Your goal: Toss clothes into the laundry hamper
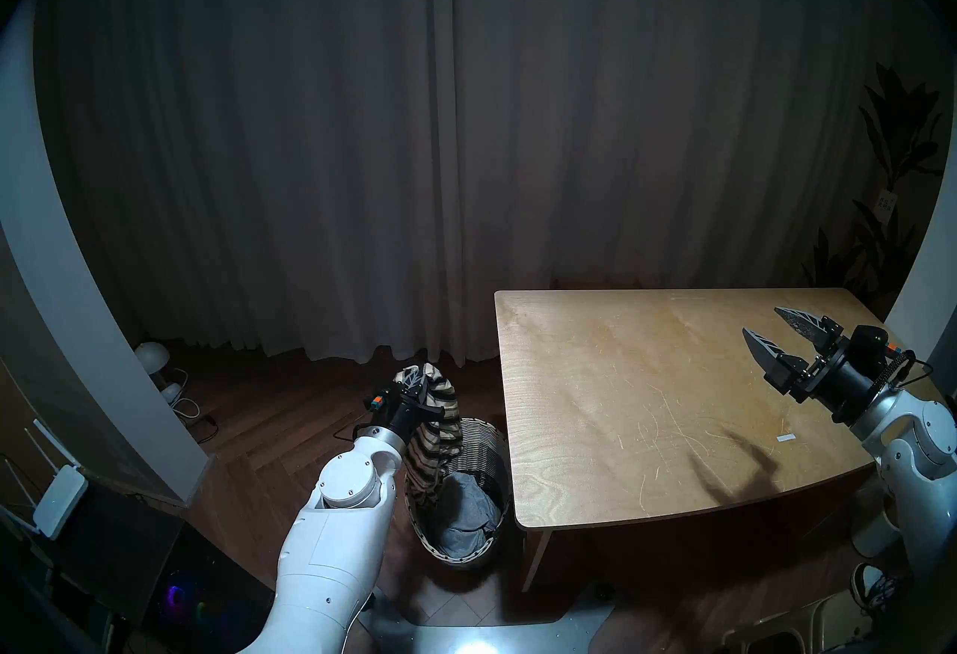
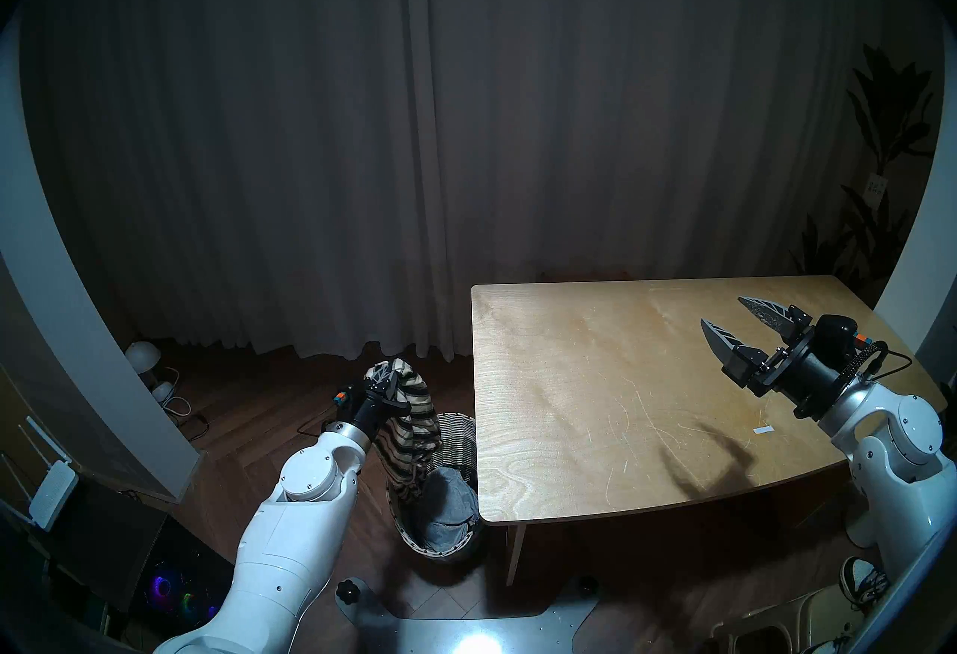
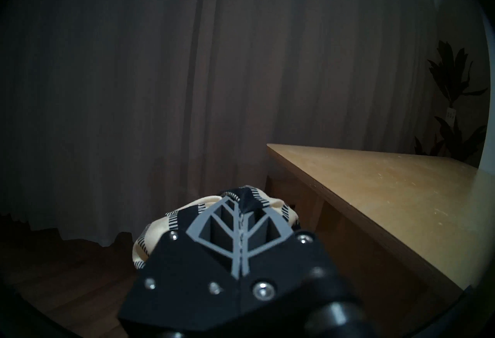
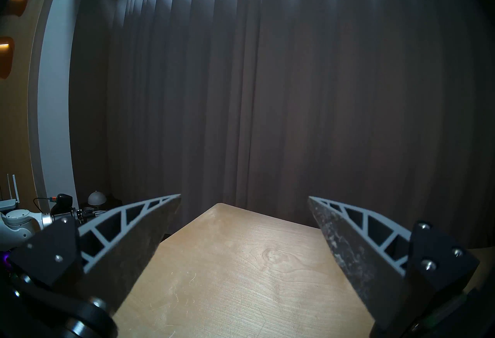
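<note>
My left gripper (image 1: 414, 380) (image 2: 382, 375) (image 3: 239, 207) is shut on the cream garment with dark stripes (image 1: 437, 435) (image 2: 409, 440) (image 3: 160, 225). It holds the garment above the woven wicker hamper (image 1: 479, 440) (image 2: 455, 435), which stands on the floor left of the table. The garment's lower end hangs down into the hamper's mouth. A grey garment (image 1: 466, 513) (image 2: 448, 508) lies inside the hamper. No black garment shows. My right gripper (image 1: 766, 326) (image 2: 725, 313) (image 4: 243, 199) is open and empty above the table's right part.
The wooden table (image 1: 647, 404) (image 2: 611, 389) (image 3: 401, 195) (image 4: 241, 276) bears only a small white paper slip (image 1: 785, 437) (image 2: 762, 429) near its right edge. A curtain hangs behind. Lamps and cables (image 1: 165, 378) lie on the floor at left. A plant (image 1: 890, 171) stands at the right.
</note>
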Robot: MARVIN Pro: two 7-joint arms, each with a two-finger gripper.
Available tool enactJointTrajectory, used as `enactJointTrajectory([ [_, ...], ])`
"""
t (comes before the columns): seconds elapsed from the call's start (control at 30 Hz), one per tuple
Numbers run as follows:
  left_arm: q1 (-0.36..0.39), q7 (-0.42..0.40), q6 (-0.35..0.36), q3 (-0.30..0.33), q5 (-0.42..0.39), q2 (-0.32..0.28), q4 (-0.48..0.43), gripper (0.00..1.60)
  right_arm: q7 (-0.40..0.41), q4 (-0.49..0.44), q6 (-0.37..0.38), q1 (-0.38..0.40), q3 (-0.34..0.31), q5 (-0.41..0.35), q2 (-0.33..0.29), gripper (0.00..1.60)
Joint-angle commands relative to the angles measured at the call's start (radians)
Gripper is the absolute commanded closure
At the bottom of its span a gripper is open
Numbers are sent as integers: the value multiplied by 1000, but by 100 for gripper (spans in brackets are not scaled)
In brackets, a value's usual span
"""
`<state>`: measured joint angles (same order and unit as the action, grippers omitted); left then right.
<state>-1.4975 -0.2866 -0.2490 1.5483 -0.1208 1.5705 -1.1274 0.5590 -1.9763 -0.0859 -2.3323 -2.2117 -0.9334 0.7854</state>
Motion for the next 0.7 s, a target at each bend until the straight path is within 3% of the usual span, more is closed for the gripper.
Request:
enactJointTrajectory([
  [0.0,112,6,-15,-9,13,13,91,160,-3,-11,-4,6,-11,-2,3,0],
  [0.43,213,14,12,-31,43,44,277,160,-1,-10,-3,9,-10,0,5,0],
  [0.47,232,11,11,-33,44,42,304,144,-1,-10,-3,10,-10,0,6,0],
  [0.5,227,9,14,-36,49,39,299,102,-1,-10,-3,10,-10,0,6,0],
  [0.53,247,6,7,-37,49,38,331,0,-1,-10,-3,10,-10,0,6,0],
  [0.67,273,18,-6,-13,30,38,393,0,-1,-11,-2,10,-11,0,7,0],
])
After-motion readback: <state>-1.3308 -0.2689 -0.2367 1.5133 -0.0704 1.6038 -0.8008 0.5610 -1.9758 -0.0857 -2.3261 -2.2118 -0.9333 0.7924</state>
